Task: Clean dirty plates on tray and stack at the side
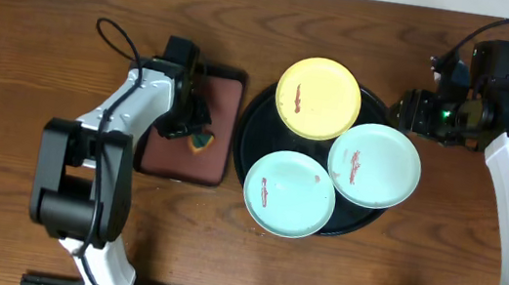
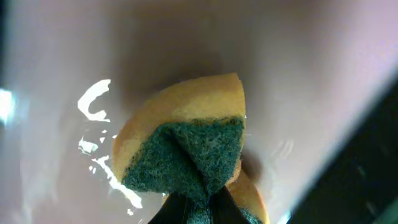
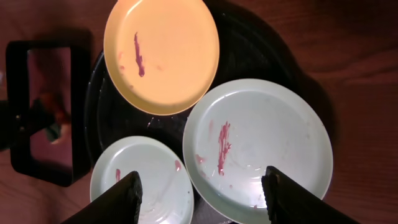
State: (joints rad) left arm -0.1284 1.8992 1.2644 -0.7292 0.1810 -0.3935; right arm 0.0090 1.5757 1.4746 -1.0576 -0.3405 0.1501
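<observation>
Sponge (image 2: 186, 149) is pinched by one edge in my left end effector (image 2: 200, 210), so I fear it slips; right end effector (image 3: 200, 190) hangs open over smeared plates (image 1: 374, 165) on tray (image 1: 250, 132), frame centre.

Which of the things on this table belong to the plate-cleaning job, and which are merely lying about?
Job: yellow plate, right mint plate, front mint plate, all smeared; round black tray under them; sponge pinched in left gripper.
Lying about: nothing; the maroon rectangular tray beneath the sponge is part of the job too.
</observation>
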